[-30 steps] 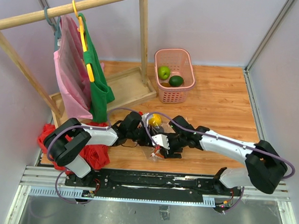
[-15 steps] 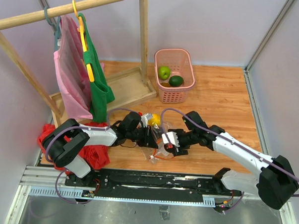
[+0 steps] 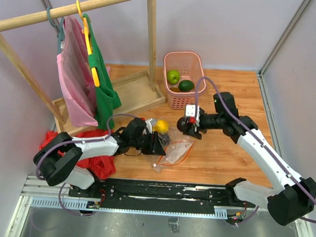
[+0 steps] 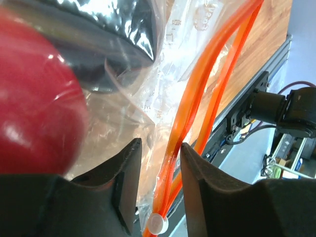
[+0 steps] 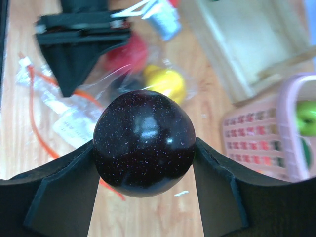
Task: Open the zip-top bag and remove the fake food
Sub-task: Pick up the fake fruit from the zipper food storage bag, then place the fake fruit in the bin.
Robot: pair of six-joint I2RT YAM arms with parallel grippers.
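Carrying 1 dark purple fruit [image 5: 143, 133], the right gripper [image 5: 144, 163] clamps it midair between zip-top bag [image 3: 175, 151] and pink basket [image 3: 186, 101]. Jaws of the left gripper [image 4: 159, 148] gape narrowly astride the bag's zip strip [image 4: 195, 96]. Next, I'd say: release over the basket.

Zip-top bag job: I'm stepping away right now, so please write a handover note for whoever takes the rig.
Right gripper: shut on the dark purple piece, held up off the table between the bag and the pink basket.
Left gripper: low at the zip-top bag, fingers apart, the orange zip strip showing in the gap.
Done: the light green piece and dark green piece lie in the basket; the purple one is out.
Left: set the purple piece down, likely in the basket; the red piece and yellow piece look to be under the bag's film.
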